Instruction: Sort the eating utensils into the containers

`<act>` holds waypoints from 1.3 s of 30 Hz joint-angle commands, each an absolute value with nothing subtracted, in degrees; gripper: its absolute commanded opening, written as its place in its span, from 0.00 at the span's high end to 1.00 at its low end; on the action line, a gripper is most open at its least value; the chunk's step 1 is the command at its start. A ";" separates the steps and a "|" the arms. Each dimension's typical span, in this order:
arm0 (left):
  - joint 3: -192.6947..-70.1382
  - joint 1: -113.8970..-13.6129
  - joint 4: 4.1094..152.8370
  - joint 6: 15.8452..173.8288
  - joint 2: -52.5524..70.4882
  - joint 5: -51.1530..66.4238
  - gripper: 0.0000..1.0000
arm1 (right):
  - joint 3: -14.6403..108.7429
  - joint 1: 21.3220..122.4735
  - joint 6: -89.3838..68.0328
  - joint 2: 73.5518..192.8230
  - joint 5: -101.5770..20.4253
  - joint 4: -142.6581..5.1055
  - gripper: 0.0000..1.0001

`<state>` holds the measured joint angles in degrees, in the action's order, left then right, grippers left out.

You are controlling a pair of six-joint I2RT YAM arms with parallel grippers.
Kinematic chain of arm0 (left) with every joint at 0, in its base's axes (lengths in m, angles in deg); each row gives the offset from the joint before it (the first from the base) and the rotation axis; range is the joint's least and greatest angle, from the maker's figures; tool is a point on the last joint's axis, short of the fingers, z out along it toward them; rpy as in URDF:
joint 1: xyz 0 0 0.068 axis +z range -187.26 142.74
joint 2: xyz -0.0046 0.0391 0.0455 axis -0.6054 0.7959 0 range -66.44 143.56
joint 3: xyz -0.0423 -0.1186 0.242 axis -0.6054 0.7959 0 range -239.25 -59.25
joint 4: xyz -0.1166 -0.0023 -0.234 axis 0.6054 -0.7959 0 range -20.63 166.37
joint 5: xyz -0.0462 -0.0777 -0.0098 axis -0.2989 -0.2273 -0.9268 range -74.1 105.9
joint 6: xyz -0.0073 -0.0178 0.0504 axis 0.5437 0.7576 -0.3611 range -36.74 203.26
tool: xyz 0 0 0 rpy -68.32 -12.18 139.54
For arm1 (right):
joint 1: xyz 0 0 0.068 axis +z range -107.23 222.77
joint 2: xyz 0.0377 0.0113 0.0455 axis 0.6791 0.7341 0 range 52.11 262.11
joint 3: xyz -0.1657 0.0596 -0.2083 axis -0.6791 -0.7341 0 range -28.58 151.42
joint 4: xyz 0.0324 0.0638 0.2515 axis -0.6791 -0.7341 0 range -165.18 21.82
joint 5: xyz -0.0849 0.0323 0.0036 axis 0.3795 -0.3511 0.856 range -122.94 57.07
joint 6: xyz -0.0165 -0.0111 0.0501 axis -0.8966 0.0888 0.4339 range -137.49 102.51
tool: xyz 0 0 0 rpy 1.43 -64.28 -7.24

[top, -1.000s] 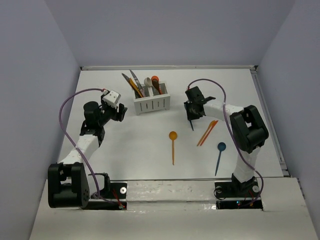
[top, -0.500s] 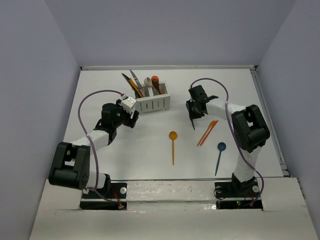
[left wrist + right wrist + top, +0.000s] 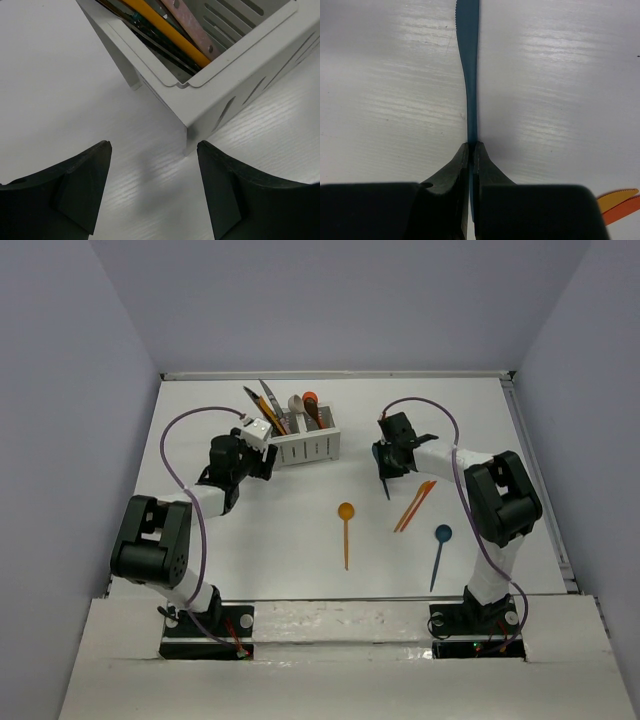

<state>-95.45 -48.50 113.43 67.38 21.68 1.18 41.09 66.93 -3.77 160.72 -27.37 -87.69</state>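
Two loose spoons: nearest us on the table (image 3: pixel 250 540) lie an orange spoon (image 3: pixel 346 538) at the middle and a dark blue spoon (image 3: pixel 438 558) to its right, well apart, both with bowls pointing away from the arm bases.
Orange pair: two orange utensils (image 3: pixel 414 505) lie side by side, slanted, between the dark blue spoon and the right arm's claw; the right wrist view catches only their tips (image 3: pixel 620 199).
Right gripper (image 3: pixel 471 145): its fingers are pressed together on the teal knife (image 3: pixel 468 75), pinching it edge-on, with the serrated blade running out ahead of them.
Teal knife, from above: it points back toward the near edge below the claw (image 3: pixel 383 462). We cannot tell whether it touches the table.
Left gripper (image 3: pixel 152 150): its fingers (image 3: pixel 85 185) stand wide apart with nothing between them, low over the table, facing a corner of the caddy (image 3: pixel 235 85), near it but not touching.
Caddy: white, slotted, upright toward the far side (image 3: pixel 305 450), just beyond the left claw (image 3: pixel 265 462).
Sorted utensils (image 3: pixel 285 410): several already stand in it, leaning out past the rim – an orange handle (image 3: pixel 165 30) and a brown one (image 3: pixel 186 27) show closest.
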 commanded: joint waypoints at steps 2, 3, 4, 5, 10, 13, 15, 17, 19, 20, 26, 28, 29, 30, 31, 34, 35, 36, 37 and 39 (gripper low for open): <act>-98.97 -48.86 117.94 69.10 23.82 5.70 0.19 | 38.39 65.27 -5.80 162.50 -22.39 -91.12 1.00; -99.15 -48.86 117.77 69.28 24.00 6.40 0.19 | 38.39 65.27 -5.80 162.58 -22.56 -91.12 1.00; -99.41 -48.86 117.68 69.46 24.18 6.75 0.18 | 38.30 65.27 -5.89 162.67 -22.56 -91.03 1.00; -99.67 -48.86 117.16 69.55 24.53 7.19 0.18 | 38.21 65.27 -5.80 162.67 -22.82 -91.12 0.99; -100.82 -48.42 115.92 70.16 25.58 11.06 0.18 | 38.13 65.27 -5.36 162.24 -23.00 -91.21 0.81; -101.61 -48.33 115.48 70.95 26.02 12.03 0.18 | 38.48 65.27 -5.36 161.62 -22.57 -91.38 0.73; -102.31 -48.24 114.96 71.92 26.55 13.61 0.17 | 39.70 65.27 -5.71 161.79 -22.39 -91.82 0.69; -102.66 -48.24 114.25 71.48 26.90 13.18 0.14 | 42.85 65.27 -6.06 163.01 -22.39 -92.78 0.67; -102.84 -48.24 114.16 71.74 26.99 13.78 0.13 | 44.18 65.27 -5.98 163.99 -22.39 -93.58 0.67; -103.02 -48.24 113.90 71.92 27.16 14.05 0.12 | 44.63 65.27 -6.15 164.43 -22.56 -94.02 0.67; -104.51 -48.24 112.32 71.83 27.87 13.26 0.10 | 45.77 65.27 -7.55 166.53 -25.01 -94.29 0.66; -103.46 -48.24 113.36 71.57 27.00 13.17 0.09 | 46.38 65.27 -8.61 167.24 -26.77 -94.37 0.67; -103.20 -48.24 113.55 71.39 26.82 13.00 0.09 | 46.74 65.27 -8.79 167.50 -28.26 -94.46 0.66; -102.93 -48.24 113.63 71.39 26.64 12.91 0.09 | 47.70 65.27 -8.88 167.68 -28.71 -94.46 0.66; -102.67 -48.24 113.72 71.39 26.29 12.82 0.09 | 48.14 65.27 -9.05 168.20 -28.89 -94.46 0.66; -101.18 -48.24 113.90 70.60 23.05 12.73 0.08 | 49.37 65.27 -9.14 169.00 -28.54 -95.07 0.67; -98.56 -48.24 113.99 69.12 20.08 12.56 0.07 | 49.20 65.27 -8.79 169.35 -27.93 -95.34 0.74; -98.53 -48.24 113.99 69.11 19.00 12.56 0.07 | 49.20 65.27 -8.79 169.44 -27.66 -95.34 0.78; -97.93 -48.24 113.90 68.58 17.95 12.47 0.07 | 49.11 65.27 -8.79 169.79 -27.49 -95.34 0.84; -95.99 -48.24 113.11 66.22 14.36 12.64 0.06 | 49.03 65.27 -8.79 170.32 -26.87 -95.43 1.00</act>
<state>-98.75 -48.72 110.65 70.09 22.38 12.30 49.81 65.64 -8.28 166.19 -27.22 -92.69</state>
